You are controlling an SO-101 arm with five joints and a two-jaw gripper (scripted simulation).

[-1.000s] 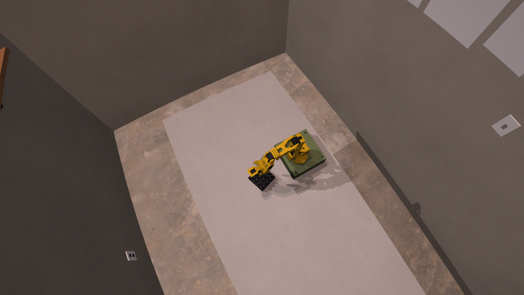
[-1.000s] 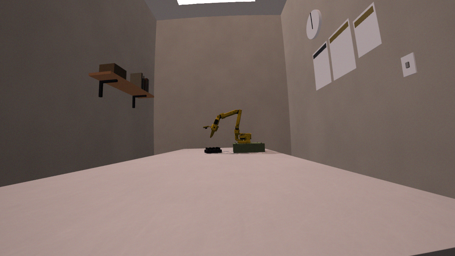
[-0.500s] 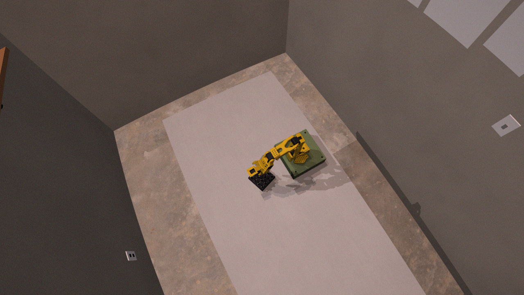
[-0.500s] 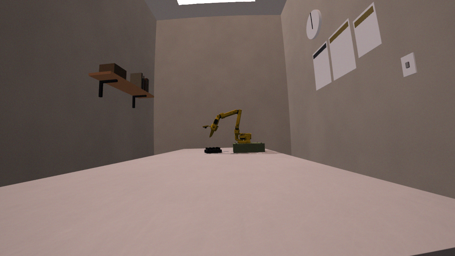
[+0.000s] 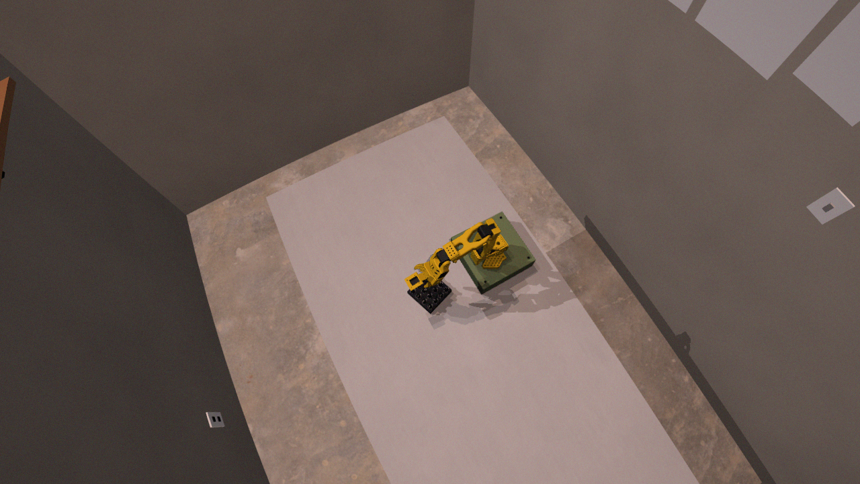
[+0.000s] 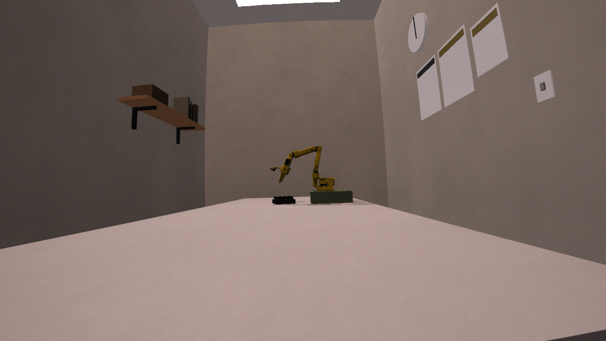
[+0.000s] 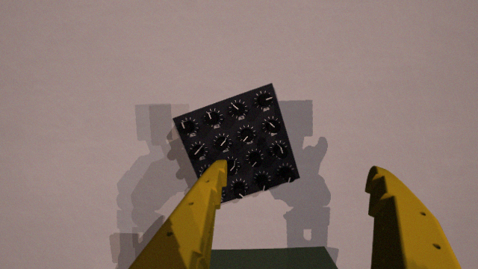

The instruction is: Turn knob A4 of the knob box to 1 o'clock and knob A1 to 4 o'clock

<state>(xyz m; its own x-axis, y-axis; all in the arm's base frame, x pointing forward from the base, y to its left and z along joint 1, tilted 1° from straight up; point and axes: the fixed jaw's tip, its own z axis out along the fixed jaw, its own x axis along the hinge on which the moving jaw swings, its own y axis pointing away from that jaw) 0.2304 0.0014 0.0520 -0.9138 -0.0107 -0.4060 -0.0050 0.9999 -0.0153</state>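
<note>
The black knob box (image 5: 430, 297) (image 6: 284, 199) (image 7: 258, 119) lies flat on the table, turned at an angle, just in front of the arm's base. It carries several round knobs with white pointers and tick marks, in rows of four. I cannot see the socket side. My gripper (image 5: 421, 277) (image 6: 277, 174) (image 7: 298, 168) hangs well above the box, pointing down at it. Its yellow jaws stand apart with nothing between them. In the wrist view the left jaw tip covers part of the box's near left corner and the knobs there.
The arm stands on a green base plate (image 5: 511, 265) (image 6: 331, 197) (image 7: 269, 258) right next to the box. The long table (image 5: 420, 391) runs away from the arm. Room walls stand close behind the base.
</note>
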